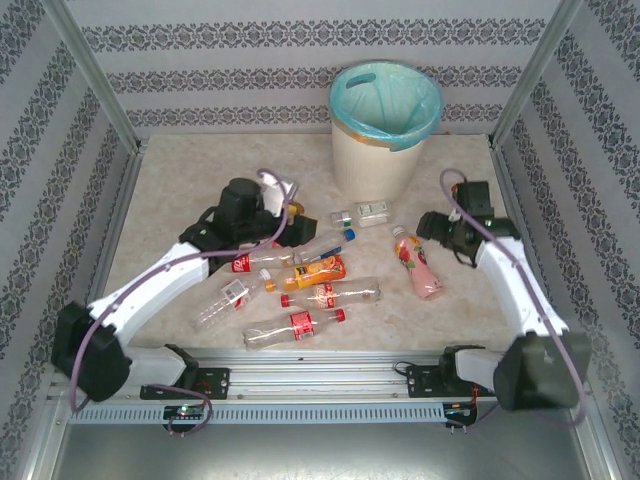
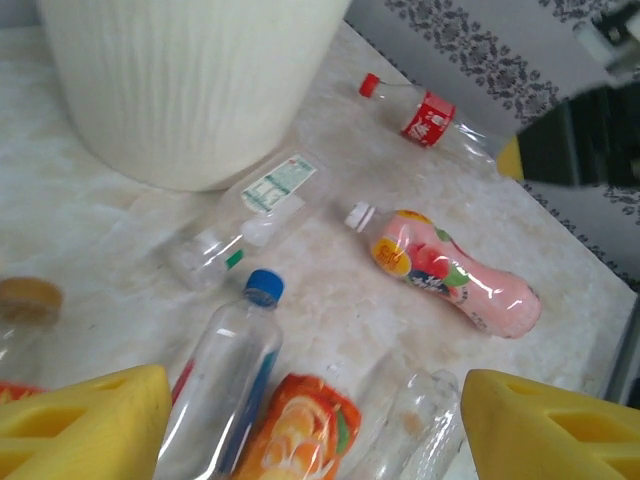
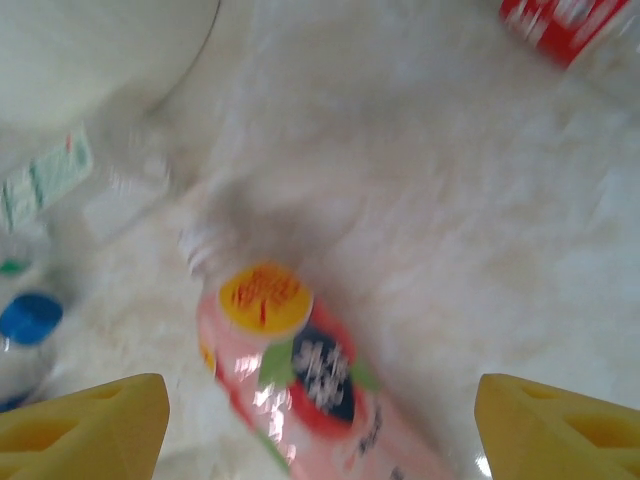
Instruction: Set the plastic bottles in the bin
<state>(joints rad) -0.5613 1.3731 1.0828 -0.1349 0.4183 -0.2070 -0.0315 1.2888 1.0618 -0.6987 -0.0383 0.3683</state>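
Several plastic bottles lie in a cluster on the table in front of the bin (image 1: 385,120), which is cream-white with a teal bag. My left gripper (image 1: 300,230) hovers over the cluster's far side, open. Between its yellow pads (image 2: 85,420) lie a blue-capped bottle (image 2: 225,375), an orange-labelled bottle (image 2: 300,430) and a clear one (image 2: 420,415). My right gripper (image 1: 432,228) is open at the cap end of the pink bottle (image 1: 418,265). That pink bottle (image 3: 300,390) lies between its wide-apart pads (image 3: 85,425), touching neither.
Red-labelled bottles (image 1: 300,322) lie near the front edge, another (image 2: 430,118) lies by the right wall. A small clear bottle (image 2: 255,205) rests against the bin's wall (image 2: 190,80). Patterned walls and metal posts enclose the table.
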